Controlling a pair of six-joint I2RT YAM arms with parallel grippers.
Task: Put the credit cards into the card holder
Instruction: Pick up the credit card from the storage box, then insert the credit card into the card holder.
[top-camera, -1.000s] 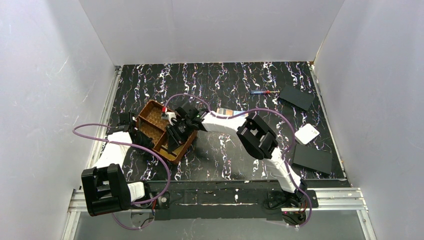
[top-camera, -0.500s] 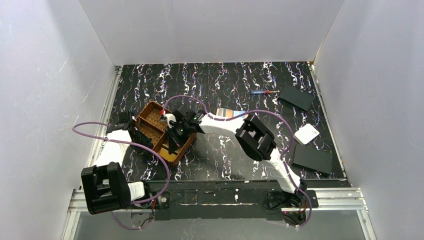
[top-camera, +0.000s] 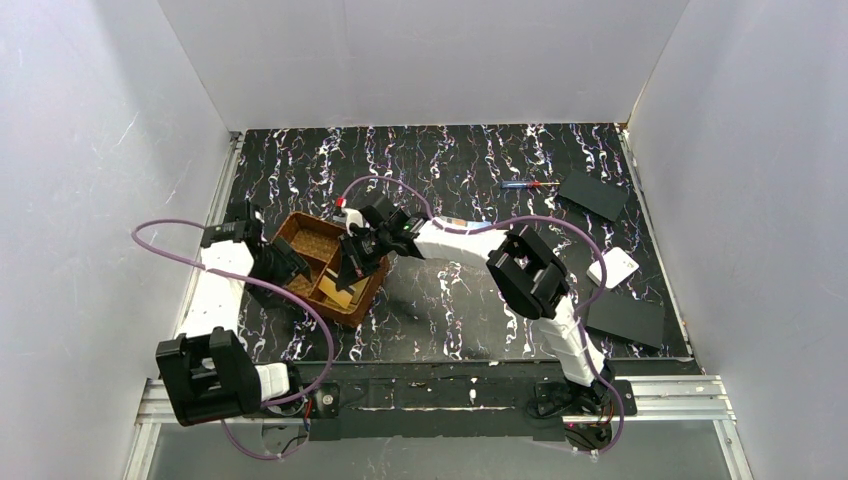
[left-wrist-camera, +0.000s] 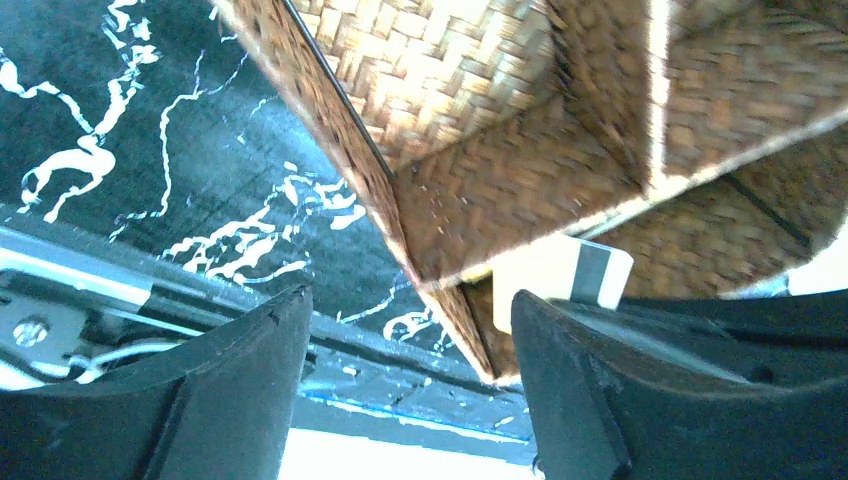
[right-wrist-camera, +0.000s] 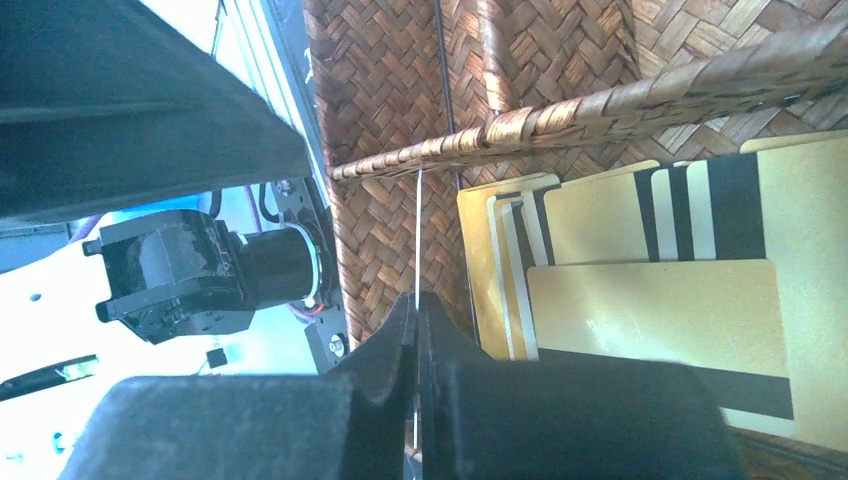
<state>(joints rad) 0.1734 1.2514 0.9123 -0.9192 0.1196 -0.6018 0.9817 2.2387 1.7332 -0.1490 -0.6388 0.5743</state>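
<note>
Several gold credit cards (right-wrist-camera: 650, 270) lie fanned in one compartment of a brown woven tray (top-camera: 308, 240); from above they show as a tan patch, the credit cards (top-camera: 341, 290). My right gripper (right-wrist-camera: 418, 305) hangs over that tray, shut on a thin credit card (right-wrist-camera: 418, 225) seen edge-on between its fingers. From above the right gripper (top-camera: 357, 256) sits over the tray's middle. My left gripper (left-wrist-camera: 405, 320) is open, its fingers astride the tray's corner (left-wrist-camera: 450, 285) without touching it. A white card with a dark stripe (left-wrist-camera: 562, 275) shows beside its right finger. The card holder is out of view.
Two black plates (top-camera: 593, 194) (top-camera: 625, 318) and a white square box (top-camera: 613, 268) lie at the right. A small red-and-blue tool (top-camera: 525, 184) rests at the back. A flat tan-and-bluish thing (top-camera: 462, 222) peeks from behind my right forearm. White walls enclose the table.
My left gripper has opened and risen over the tray's left corner. The tray has turned a little. My right gripper has shut on a card and shifted slightly toward the back.
</note>
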